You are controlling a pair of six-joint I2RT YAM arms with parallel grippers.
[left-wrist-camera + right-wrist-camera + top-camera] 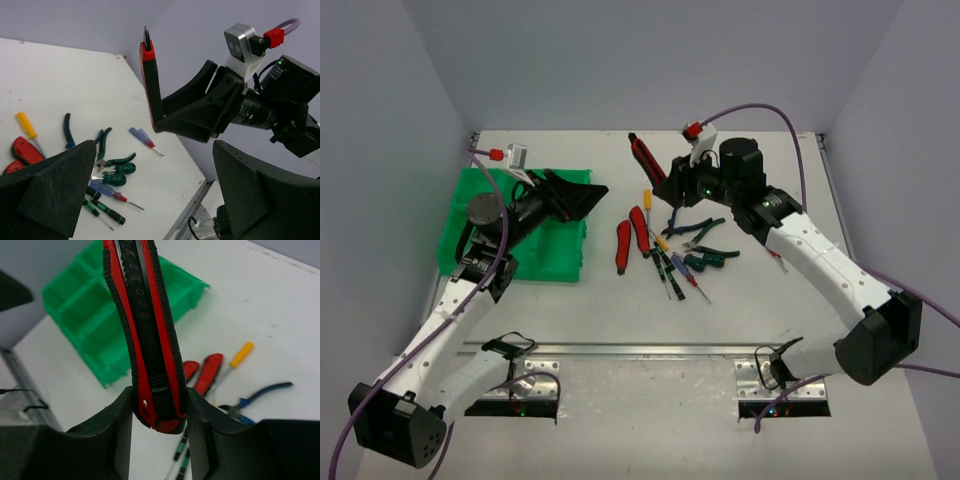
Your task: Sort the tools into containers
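Note:
My right gripper point(666, 181) is shut on a red and black utility knife point(646, 156) and holds it above the table, blade end pointing away. In the right wrist view the knife point(145, 325) sits clamped between both fingers of that gripper point(160, 410). My left gripper point(588, 188) is open and empty, at the right edge of the green compartment bin point(510, 255). The left wrist view shows the held knife point(151, 75) ahead of the open left gripper point(155, 195). Loose tools lie on the table: two red utility knives, yellow screwdriver point(647, 197), blue pliers point(680, 222), green pliers point(708, 238).
Several thin screwdrivers point(672, 270) lie near the table's middle, below the pliers. The bin point(110, 315) shows several rectangular compartments. A metal rail point(640, 350) runs along the near edge of the table. White walls close in the left, back and right sides.

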